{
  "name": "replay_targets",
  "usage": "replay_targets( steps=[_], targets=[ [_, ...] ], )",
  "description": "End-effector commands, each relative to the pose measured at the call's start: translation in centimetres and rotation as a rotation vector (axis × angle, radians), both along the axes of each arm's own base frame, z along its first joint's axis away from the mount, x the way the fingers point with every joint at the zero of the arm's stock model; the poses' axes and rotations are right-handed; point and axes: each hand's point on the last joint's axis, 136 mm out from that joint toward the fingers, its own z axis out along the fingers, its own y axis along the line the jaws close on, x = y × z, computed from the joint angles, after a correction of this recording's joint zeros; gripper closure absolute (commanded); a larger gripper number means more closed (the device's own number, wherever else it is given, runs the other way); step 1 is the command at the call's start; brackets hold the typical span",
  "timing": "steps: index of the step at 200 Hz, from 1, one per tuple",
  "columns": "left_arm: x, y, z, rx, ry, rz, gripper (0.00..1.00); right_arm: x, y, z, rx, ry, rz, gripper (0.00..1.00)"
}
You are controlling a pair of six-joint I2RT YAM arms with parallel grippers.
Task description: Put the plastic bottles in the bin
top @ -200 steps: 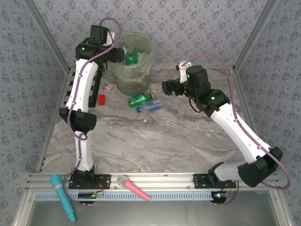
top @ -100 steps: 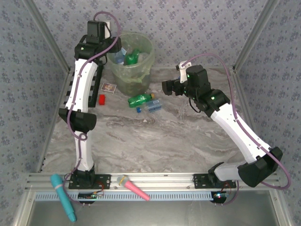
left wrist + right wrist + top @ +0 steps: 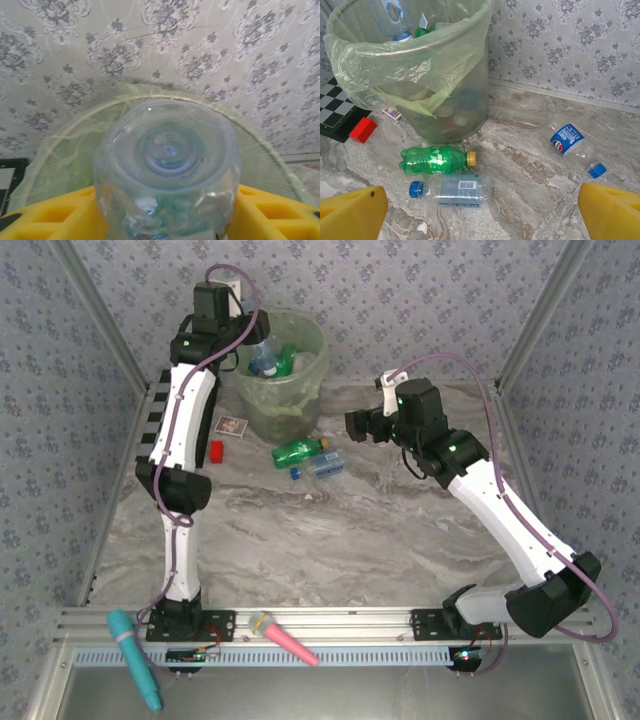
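Step in hand, by my read: the drop-off. Left claw (image 3: 166,200) is clamped on a clear bottle (image 3: 167,165), base toward the wrist cam and blue cap end down, hanging over the open mouth of the bin (image 3: 285,405), which has several bottles inside. Next move calls for the left claw to let go w/ the bottle well inside the rim, so it doesn't catch the bag edge & roll out. Right claw (image 3: 356,426) is spread wide, holding nothing, above the table (image 3: 380,530) near the leftovers: a green bottle (image 3: 437,159) & a clear blue-cap bottle (image 3: 449,189) side by side just in front of the bin, plus a crushed bottle (image 3: 572,142) further off. These are prob. the next picks. Writing: the blue-cap one shows a barcode, text too small to read. The crushed one has a blue label w/ a round red-white-blue emblem, Pepsi-like. Green label's lettering is unreadable.
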Motion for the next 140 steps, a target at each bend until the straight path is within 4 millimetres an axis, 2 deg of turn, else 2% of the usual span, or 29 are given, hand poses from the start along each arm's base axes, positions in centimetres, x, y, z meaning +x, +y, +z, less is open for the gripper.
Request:
replay_targets(
  steps=[1,29,70,105,140],
  targets=[
    [0.8,-1.2,1.3,-0.097,-0.046,-0.056,0.42,0.0,0.1,0.1,0.010,-0.002,-0.011,0.00],
    [0.4,-1.2,1.4,-0.088,-0.040,-0.057,0.42,0.0,0.0,-0.1,0.007,0.004,-0.015,0.00],
    [-1.1,0.2,2.4,-0.017,-0.037,-0.021,0.42,0.3,0.3,-0.4,0.009,0.006,-0.009,0.00],
    [-2.5,2.0,3.0,0.047,-0.024,0.044,0.46,0.5,0.6,-0.3,0.015,0.009,0.002,0.00],
    [-4.1,3.6,3.1,0.126,0.009,0.085,0.46,0.4,0.4,-0.4,0.011,0.010,-0.004,0.00]
  ],
)
